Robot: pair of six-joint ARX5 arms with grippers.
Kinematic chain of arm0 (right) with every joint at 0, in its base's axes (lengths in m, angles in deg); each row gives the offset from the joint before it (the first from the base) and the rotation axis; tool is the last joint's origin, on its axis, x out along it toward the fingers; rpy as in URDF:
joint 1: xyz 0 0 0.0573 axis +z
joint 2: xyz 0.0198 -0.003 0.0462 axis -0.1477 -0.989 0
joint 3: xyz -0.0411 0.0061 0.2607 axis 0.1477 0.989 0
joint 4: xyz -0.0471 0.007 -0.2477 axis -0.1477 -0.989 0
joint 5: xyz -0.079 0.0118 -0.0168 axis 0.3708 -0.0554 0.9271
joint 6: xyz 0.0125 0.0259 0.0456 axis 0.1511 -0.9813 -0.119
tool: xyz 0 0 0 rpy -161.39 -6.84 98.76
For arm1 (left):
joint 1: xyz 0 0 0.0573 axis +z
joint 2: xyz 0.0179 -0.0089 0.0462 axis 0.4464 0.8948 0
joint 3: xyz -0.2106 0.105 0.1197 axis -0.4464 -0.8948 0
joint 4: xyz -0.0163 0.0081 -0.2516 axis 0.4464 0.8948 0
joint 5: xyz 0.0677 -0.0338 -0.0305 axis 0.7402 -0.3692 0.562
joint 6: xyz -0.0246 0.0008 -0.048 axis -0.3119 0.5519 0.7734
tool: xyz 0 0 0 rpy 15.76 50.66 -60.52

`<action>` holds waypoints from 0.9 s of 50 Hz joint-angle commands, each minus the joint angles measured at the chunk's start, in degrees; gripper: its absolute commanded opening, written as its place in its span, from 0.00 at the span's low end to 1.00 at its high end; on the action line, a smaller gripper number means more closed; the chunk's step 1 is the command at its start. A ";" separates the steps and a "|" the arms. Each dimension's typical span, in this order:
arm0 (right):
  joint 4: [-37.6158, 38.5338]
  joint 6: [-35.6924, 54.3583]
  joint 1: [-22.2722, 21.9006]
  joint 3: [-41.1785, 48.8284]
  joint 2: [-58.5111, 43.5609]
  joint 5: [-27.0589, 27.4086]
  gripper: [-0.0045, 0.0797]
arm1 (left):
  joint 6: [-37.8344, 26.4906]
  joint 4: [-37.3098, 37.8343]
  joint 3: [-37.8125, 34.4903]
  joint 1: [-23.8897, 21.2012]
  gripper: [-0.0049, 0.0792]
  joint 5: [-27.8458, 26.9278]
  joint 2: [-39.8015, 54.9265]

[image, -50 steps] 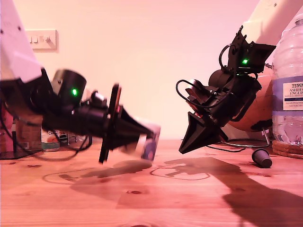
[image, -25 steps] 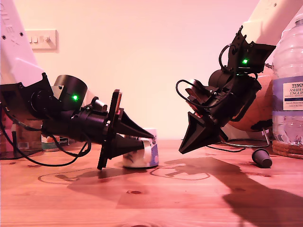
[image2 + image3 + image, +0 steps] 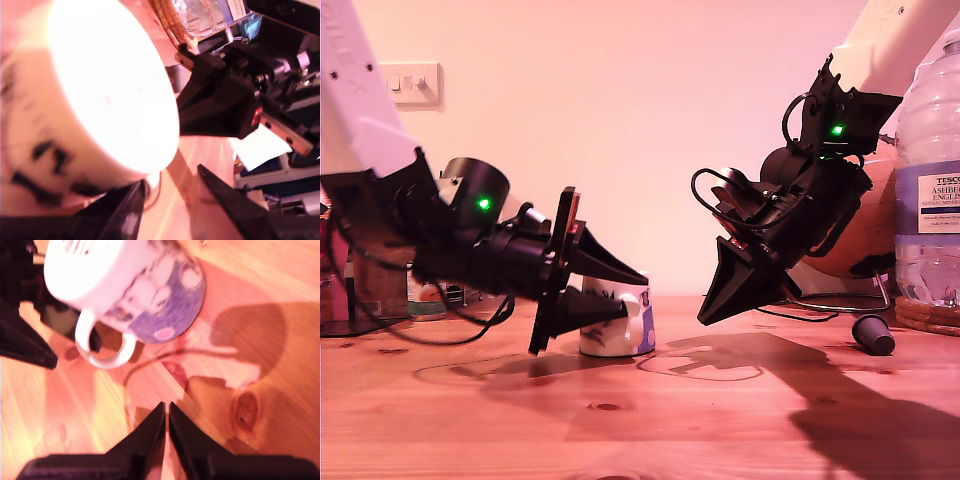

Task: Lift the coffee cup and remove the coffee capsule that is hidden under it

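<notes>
coffee cup (image 3: 617,322) upside down on table (image 3: 640,420), my first gripper (image 3: 630,293) beside it

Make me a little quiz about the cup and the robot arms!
1. True or false: my second gripper is holding the cup.
2. Where is the capsule? A) between a gripper's fingers. B) on the table near the bottle, at the exterior view's right. C) on top of the cup.
3. Fill in: the cup rests on the ____.
Key: 1 false, it is shut and apart from the cup; 2 B; 3 table.
</notes>
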 commanded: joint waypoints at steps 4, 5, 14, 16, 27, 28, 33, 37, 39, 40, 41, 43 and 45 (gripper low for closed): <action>-0.26 0.15 0.28 -0.76 1.18 -0.26 0.04 | -5.01 4.98 2.34 0.70 0.41 -0.70 0.20; -0.26 0.15 0.28 -0.76 1.16 -0.26 0.04 | -5.68 5.81 2.45 0.77 0.41 -0.76 0.20; -0.24 0.15 0.28 -0.76 1.16 -0.26 0.04 | -10.47 11.52 2.54 0.94 0.41 -0.79 0.20; -0.22 0.15 0.28 -0.76 1.16 -0.28 0.04 | -11.23 12.59 2.54 0.94 0.41 -0.52 0.20; -0.17 0.17 0.28 -0.76 1.16 -0.42 0.04 | -14.62 15.76 2.58 1.20 0.40 -0.22 0.15; -0.17 0.17 0.28 -0.76 1.18 -0.42 0.04 | -14.88 16.13 2.58 1.31 0.40 -0.22 0.15; -0.04 0.17 0.28 -0.76 1.18 -0.46 0.04 | -15.15 16.79 2.58 2.16 0.40 -0.74 0.13; 0.11 0.17 0.28 -0.76 1.16 -0.46 0.04 | -15.17 17.00 2.58 3.06 0.40 -2.01 0.11; 0.20 0.17 0.28 -0.76 1.18 -0.46 0.04 | -15.17 17.53 2.58 3.54 0.40 -2.29 -0.13; 0.22 0.17 0.28 -0.76 1.16 -0.46 0.04 | -15.23 18.03 2.58 3.76 0.40 -2.36 -0.24; 0.24 0.17 0.28 -0.76 1.16 -0.46 0.04 | -15.34 18.34 2.58 3.96 0.40 -2.47 -0.37; 0.28 0.20 0.28 -0.76 1.16 -0.46 0.04 | -16.13 19.41 2.58 4.37 0.40 -2.84 -0.74; 0.31 0.20 0.28 -0.76 1.16 -0.46 0.04 | -16.59 20.33 2.58 4.79 0.39 -3.06 -1.40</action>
